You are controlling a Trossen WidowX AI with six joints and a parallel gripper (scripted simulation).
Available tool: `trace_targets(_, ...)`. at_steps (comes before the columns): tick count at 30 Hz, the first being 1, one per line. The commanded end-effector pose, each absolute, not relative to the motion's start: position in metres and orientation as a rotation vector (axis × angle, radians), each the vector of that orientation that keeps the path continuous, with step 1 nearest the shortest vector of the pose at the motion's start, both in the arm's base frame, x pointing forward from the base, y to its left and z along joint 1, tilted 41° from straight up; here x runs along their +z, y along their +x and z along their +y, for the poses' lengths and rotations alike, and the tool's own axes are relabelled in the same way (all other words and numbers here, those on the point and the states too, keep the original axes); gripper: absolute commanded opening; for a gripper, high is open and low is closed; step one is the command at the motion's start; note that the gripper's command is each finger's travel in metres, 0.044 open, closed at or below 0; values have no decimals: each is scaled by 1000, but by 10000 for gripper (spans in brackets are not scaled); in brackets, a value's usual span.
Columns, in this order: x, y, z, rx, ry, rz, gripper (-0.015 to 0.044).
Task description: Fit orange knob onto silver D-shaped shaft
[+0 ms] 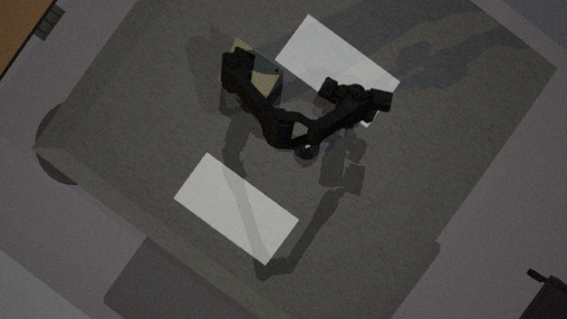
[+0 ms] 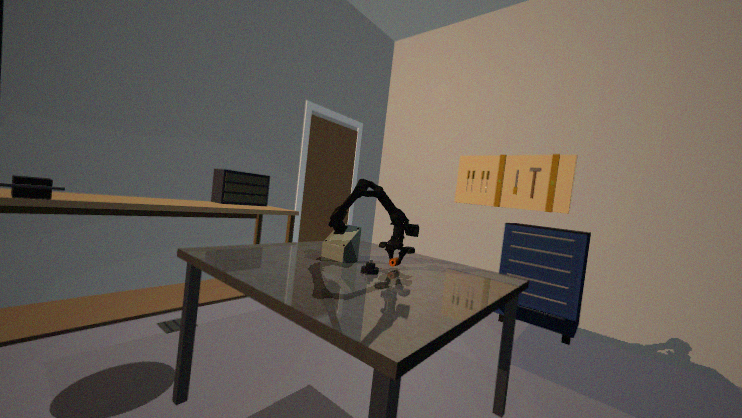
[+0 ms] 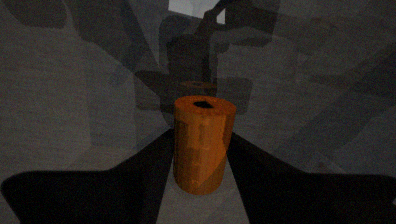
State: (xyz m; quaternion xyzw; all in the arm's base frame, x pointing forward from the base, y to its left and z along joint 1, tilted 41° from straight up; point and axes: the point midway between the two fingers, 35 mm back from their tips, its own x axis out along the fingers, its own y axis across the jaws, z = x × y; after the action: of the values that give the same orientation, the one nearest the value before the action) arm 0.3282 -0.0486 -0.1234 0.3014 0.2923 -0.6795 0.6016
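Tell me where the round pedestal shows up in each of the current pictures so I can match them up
Top: the round pedestal sits near the middle, just below the arm's elbow.
Exterior: near the middle, on the table, left of the orange knob.
Wrist: I can't make out the pedestal; the knob fills the centre.
Shared landmark: the black arm in the top and exterior views, its fingers in the wrist view.
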Motion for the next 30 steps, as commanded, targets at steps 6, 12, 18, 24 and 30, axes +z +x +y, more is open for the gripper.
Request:
trace_targets(6,-123,328,-47,-1621,786,593,179)
trace_targets(12,-123,328,-47,-1693,922,446,179)
trace_targets(18,-123,328,-47,-1763,1073,271,179)
trace_targets(24,-123,328,-47,-1799,1160,165,179)
trace_targets(30,-129,328,-52,-1799,1159,165,179)
